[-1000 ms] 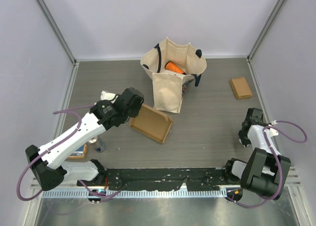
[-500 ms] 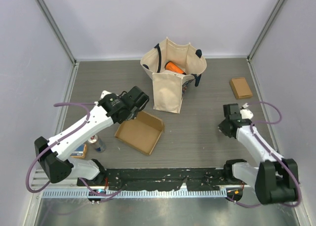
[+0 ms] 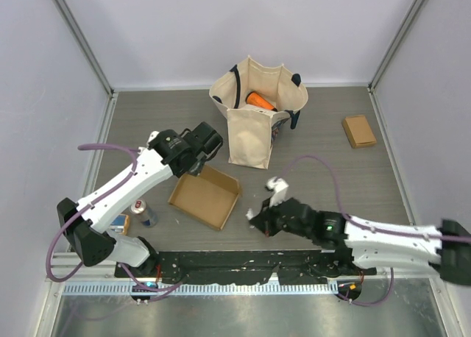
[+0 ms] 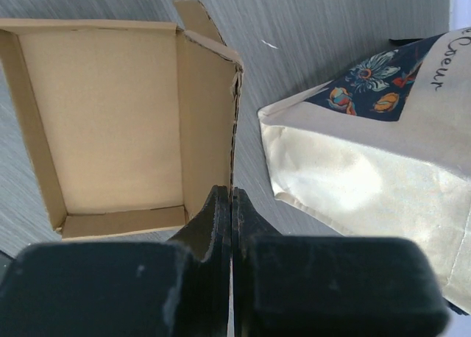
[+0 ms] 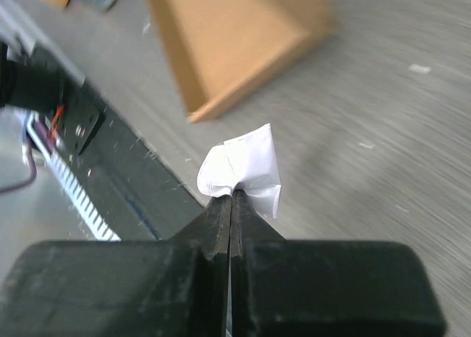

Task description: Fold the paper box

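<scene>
The brown paper box [image 3: 204, 199] is held open side up above the table left of centre; in the left wrist view its inside [image 4: 103, 116] shows with a raised side wall [image 4: 210, 123]. My left gripper [image 3: 193, 168] [image 4: 232, 195] is shut on the near end of that wall. My right gripper [image 3: 256, 216] [image 5: 232, 196] hangs low just right of the box's near corner. It is shut on a small crumpled white paper scrap [image 5: 243, 168], which also shows in the top view [image 3: 250, 214].
A cream tote bag [image 3: 254, 123] [image 4: 368, 153] with an orange item inside stands right behind the box. A small flat brown box [image 3: 358, 131] lies at the back right. A can [image 3: 145, 215] and a small packet [image 3: 118, 224] sit near the left arm's base.
My right arm swung from the right side to the table's middle and its jaws closed. My left gripper brought the tilted box a little down and to the left.
</scene>
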You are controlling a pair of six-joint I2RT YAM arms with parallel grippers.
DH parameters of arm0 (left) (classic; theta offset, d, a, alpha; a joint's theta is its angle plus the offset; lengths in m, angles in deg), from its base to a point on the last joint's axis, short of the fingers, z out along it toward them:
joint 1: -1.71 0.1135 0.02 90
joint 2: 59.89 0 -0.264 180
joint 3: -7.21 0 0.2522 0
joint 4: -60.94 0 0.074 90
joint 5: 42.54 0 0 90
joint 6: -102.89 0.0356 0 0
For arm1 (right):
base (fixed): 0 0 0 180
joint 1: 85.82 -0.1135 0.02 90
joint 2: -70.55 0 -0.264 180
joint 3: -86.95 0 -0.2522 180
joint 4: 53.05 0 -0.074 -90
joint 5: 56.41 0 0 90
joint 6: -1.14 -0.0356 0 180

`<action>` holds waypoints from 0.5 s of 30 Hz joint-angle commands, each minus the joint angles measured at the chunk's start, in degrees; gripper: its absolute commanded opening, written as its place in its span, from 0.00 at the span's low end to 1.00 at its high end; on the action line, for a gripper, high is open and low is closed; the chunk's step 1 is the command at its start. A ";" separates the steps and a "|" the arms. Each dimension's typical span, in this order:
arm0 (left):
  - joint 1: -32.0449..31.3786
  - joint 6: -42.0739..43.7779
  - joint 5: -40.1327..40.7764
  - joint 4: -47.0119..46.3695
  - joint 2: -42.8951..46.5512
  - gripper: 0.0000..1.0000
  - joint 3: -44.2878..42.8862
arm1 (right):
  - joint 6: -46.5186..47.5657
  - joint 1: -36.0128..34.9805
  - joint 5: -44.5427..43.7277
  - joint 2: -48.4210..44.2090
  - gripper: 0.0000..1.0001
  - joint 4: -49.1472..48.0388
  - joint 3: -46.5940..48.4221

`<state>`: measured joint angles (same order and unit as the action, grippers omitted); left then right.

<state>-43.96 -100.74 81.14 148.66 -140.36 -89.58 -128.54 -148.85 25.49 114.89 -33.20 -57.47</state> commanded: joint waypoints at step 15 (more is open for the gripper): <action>1.55 -38.96 -7.56 3.48 3.21 0.00 3.13 | 38.36 -12.12 -23.02 41.38 0.73 -41.25 16.77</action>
<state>-42.78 -100.78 74.21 150.60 -138.67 -87.09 -96.65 -161.02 8.31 159.37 -66.84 -41.66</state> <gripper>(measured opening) 0.012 0.654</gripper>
